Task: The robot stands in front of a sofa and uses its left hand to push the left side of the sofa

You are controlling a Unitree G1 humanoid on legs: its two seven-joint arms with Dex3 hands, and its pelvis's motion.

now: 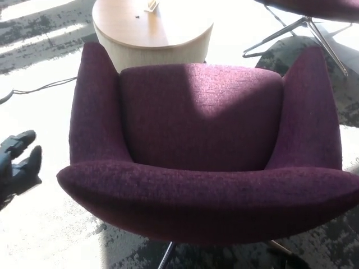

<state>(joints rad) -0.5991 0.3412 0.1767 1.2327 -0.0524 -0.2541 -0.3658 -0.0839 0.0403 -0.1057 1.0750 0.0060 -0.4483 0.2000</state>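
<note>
— Where is the left robot hand (18,162)?

— At the frame's left edge, fingers (21,140) spread, holding nothing, near the purple sofa (205,145) but apart from it.

— What surrounds the sofa?

— A round wooden worktop (151,31) stands just behind it; a second seat's metal legs (303,33) show at top right, cut off. A cable (39,88) trails across the sunlit, grey-mottled floor (39,224). The small object on the worktop is too small to tell.
</note>
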